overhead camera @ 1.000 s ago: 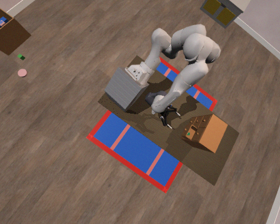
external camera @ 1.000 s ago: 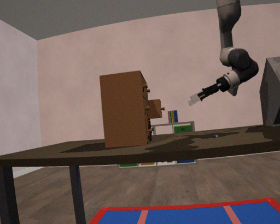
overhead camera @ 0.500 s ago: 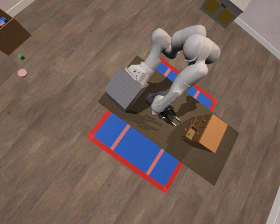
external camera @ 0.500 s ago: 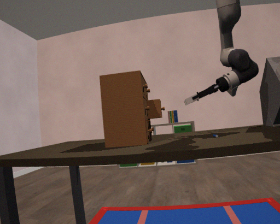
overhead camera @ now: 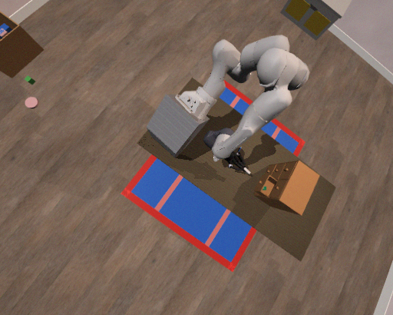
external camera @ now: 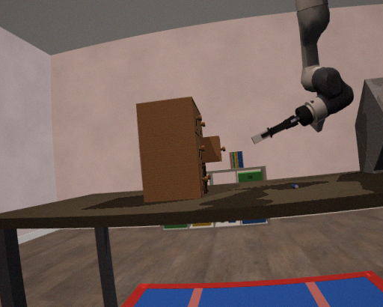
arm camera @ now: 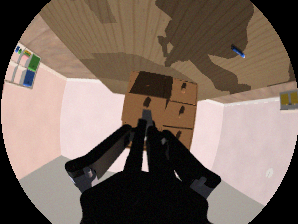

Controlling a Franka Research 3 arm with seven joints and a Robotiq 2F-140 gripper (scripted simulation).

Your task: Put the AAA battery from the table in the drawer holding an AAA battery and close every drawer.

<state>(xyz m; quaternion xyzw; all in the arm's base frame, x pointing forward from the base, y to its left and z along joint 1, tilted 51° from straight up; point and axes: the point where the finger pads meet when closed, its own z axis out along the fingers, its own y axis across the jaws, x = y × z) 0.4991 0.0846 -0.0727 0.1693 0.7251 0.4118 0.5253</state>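
Note:
The small wooden chest (external camera: 170, 150) stands upright on the dark table and also shows in the overhead view (overhead camera: 290, 184). One middle drawer (external camera: 212, 148) is pulled partly out; from above a small green thing (overhead camera: 264, 188) lies in it. The AAA battery (external camera: 294, 185), small and blue-tipped, lies on the table between the chest and the robot base, and it also shows in the wrist view (arm camera: 237, 51). My gripper (external camera: 257, 139) is shut on nothing. It hangs in the air well above the table, its fingers pointing at the chest front (arm camera: 162, 106), apart from it.
The grey robot pedestal (overhead camera: 175, 124) stands at the table's far end. A blue and red mat (overhead camera: 190, 211) lies on the floor beside the table. A low shelf (external camera: 245, 174) stands against the back wall.

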